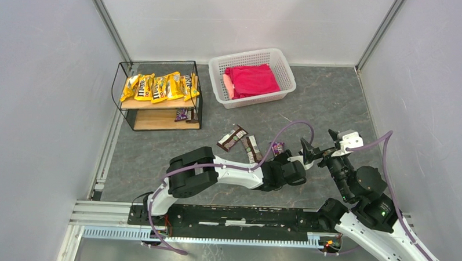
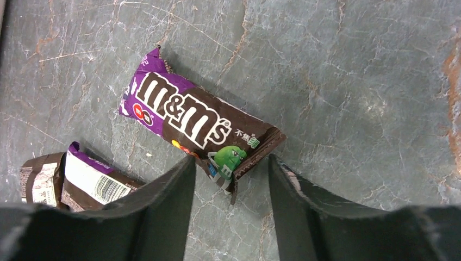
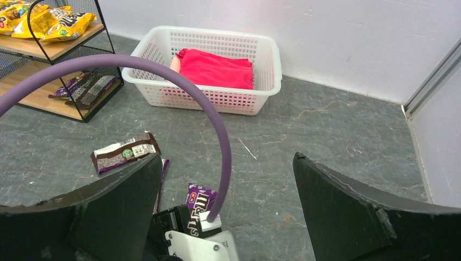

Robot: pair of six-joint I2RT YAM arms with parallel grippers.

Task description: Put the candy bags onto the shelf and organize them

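A purple and brown candy bag (image 2: pixel 201 119) lies flat on the floor. My left gripper (image 2: pixel 228 163) is open, low over the bag's near end, fingers either side of it. In the top view that bag (image 1: pixel 277 148) lies just beyond my left gripper (image 1: pixel 284 156). Two brown bags (image 1: pixel 232 137) (image 1: pixel 252 148) lie to its left. The shelf (image 1: pixel 157 96) holds several yellow bags (image 1: pixel 160 87) on its top board and purple ones (image 1: pixel 183 113) below. My right gripper (image 1: pixel 318 144) is wide open and empty, close to the left wrist; its view also shows the purple bag (image 3: pixel 200 197).
A white basket (image 1: pixel 280 62) with a red cloth (image 1: pixel 252 79) stands at the back, right of the shelf. The left arm's purple cable (image 3: pixel 217 125) arches in front of the right gripper. Grey walls close in both sides.
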